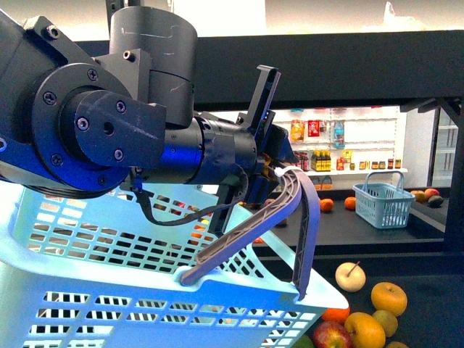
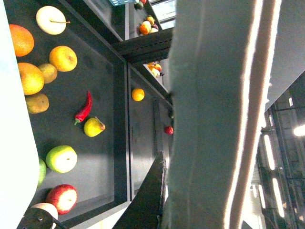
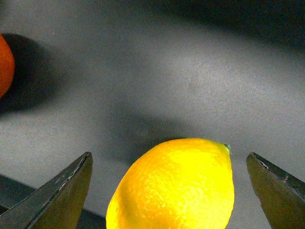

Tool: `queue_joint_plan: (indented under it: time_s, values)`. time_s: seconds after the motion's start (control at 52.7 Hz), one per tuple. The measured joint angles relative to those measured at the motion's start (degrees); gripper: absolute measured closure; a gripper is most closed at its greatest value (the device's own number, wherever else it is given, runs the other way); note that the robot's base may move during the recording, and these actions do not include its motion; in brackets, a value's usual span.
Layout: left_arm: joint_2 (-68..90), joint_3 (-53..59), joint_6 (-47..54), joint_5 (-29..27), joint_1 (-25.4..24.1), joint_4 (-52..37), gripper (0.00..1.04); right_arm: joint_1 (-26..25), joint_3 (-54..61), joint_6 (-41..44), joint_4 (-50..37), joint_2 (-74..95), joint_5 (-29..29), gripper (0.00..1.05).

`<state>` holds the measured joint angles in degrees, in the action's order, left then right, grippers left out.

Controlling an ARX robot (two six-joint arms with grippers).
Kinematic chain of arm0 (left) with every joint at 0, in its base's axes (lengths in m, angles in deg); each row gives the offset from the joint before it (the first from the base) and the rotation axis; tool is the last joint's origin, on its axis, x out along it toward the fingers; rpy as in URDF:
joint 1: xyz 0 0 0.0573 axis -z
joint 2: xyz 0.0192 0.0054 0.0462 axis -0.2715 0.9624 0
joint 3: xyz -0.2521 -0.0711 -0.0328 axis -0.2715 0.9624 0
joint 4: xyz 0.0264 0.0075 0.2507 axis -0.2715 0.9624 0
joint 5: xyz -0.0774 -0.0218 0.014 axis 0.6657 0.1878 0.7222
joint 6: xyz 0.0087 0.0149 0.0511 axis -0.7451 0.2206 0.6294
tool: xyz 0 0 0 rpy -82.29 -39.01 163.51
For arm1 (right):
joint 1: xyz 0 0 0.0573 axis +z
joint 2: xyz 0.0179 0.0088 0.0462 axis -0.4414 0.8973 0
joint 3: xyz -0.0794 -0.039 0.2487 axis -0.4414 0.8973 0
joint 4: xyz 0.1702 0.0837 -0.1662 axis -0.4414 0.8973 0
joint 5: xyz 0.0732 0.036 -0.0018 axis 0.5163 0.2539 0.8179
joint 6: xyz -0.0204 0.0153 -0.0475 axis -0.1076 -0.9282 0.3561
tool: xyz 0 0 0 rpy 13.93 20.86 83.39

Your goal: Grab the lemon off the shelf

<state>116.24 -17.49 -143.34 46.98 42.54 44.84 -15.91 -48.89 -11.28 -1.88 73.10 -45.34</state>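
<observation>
Black metal shelf [image 1: 348,232] with matte dark tiers stands in a shop, white bottle racks [image 1: 341,156] behind. One lemon [image 3: 174,186] lies on a tier between the right gripper's [image 3: 169,155] two wide-spread fingers [image 3: 57,195], untouched, one orange [image 3: 4,64] well apart from it. Left gripper [image 1: 279,174] clamps the handle [image 1: 308,217] of the near blue basket [image 1: 109,290]; a second basket [image 1: 383,204] sits on the shelf.

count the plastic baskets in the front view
2: a large pale blue plastic basket near left; a smaller blue plastic basket on the dark shelf tier, far right. More may be hidden.
</observation>
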Motion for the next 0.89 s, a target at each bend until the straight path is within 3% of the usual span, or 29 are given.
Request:
queue_joint_plan:
  time_s: [0.569, 0.683, 0.892]
  values:
    - [0.0, 0.0, 0.0, 0.02, 0.0, 0.0, 0.99, -0.13, -0.2, 1.99, 0.13, 2.27, -1.11, 0.08]
    - [0.0, 0.0, 0.0, 0.0, 0.0, 0.0, 0.99, -0.13, -0.42, 2.14, 0.13, 2.43, -1.11, 0.21]
    - [0.0, 0.0, -0.02, 0.02, 0.0, 0.0, 0.99, -0.13, -0.7, 2.19, 0.52, 2.43, -1.09, 0.33]
